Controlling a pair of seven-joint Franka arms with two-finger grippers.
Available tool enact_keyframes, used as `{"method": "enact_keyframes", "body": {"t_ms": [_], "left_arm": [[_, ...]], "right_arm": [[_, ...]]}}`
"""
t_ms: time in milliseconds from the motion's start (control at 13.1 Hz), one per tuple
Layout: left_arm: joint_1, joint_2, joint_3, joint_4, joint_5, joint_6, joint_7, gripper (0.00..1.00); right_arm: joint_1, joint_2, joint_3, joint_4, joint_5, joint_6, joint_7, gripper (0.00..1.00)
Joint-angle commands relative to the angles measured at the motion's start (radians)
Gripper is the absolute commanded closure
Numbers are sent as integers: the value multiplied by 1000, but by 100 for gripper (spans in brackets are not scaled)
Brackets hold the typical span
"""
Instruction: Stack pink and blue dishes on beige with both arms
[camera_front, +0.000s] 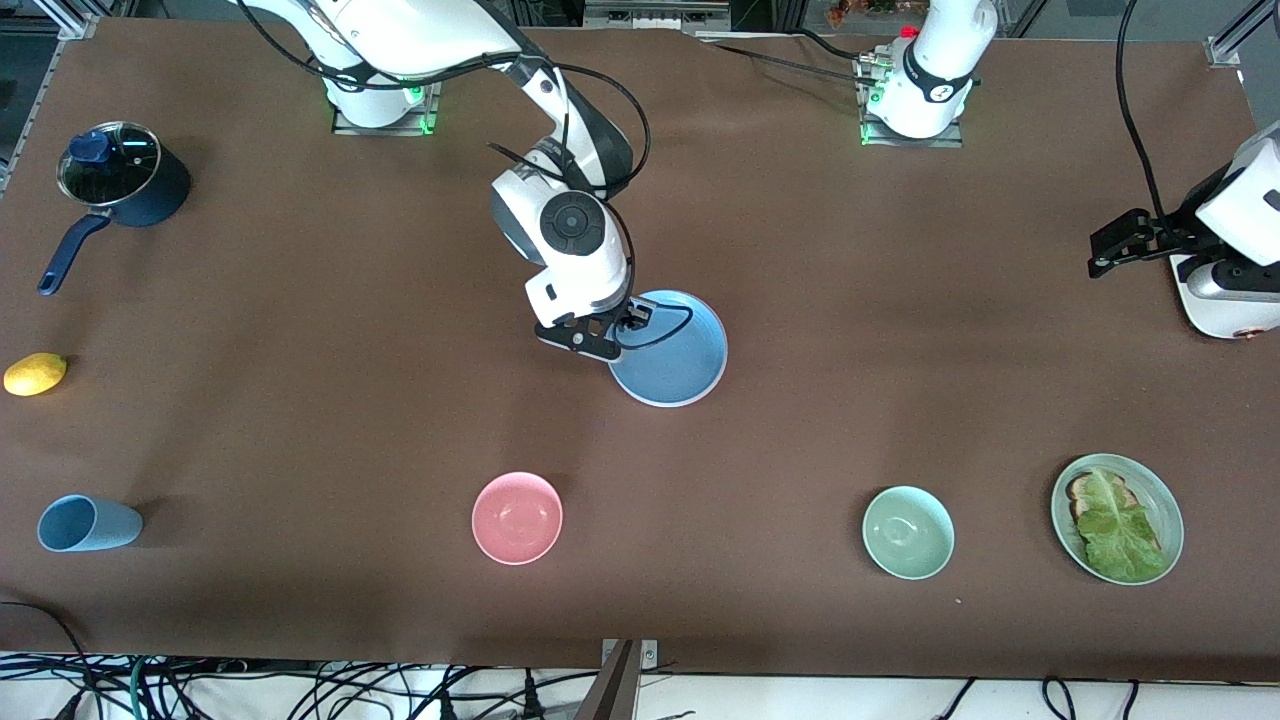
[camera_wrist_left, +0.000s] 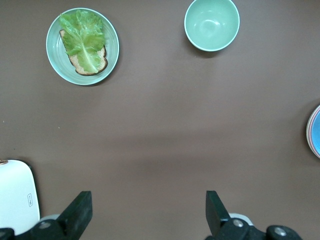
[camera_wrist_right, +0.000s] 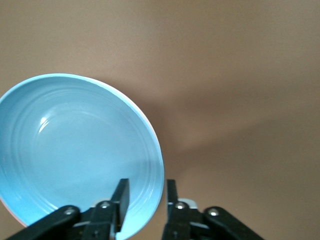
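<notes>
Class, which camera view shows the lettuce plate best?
The left wrist view: the pale green plate with lettuce on toast shows whole, seen from overhead. The front view shows it whole but at a slant. The right wrist view misses it.

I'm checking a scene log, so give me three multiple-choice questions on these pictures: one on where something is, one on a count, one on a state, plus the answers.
1. The right tool is over: A the blue plate's rim; B the pot; C the lemon.
2. Bowls on the table: A one; B two; C four.
3. The left tool is: A open; B shut on a cup; C holding lettuce.
Answers: 1 A, its fingers straddle that rim; 2 B, a pink bowl and a green bowl; 3 A, its fingers stand wide apart with nothing between them.
</notes>
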Motion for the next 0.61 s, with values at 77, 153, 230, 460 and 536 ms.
{"method": "enact_keyframes", "body": {"t_ms": [77,153,230,460,536], "left_arm": [[5,-6,-3,-2,-17,-9,19,0],[5,-6,-3,-2,-18,-7,19,0],[5,-6,-3,-2,-17,-7,19,0],[5,-6,-3,-2,-18,-9,19,0],[5,-6,-3,-2,-17,-9,19,0]], "right_arm": [[-6,-17,-11,40,-5,-23,-2,1],[-10,-32,-34,57,-12,-50,-14,1],[-12,-55,-71,74,-30,-90,-54,0],[-25,-139,-220,95,-12,-204,-341,0],[-42,-162,-258,95,20,-228,-417,0]]}}
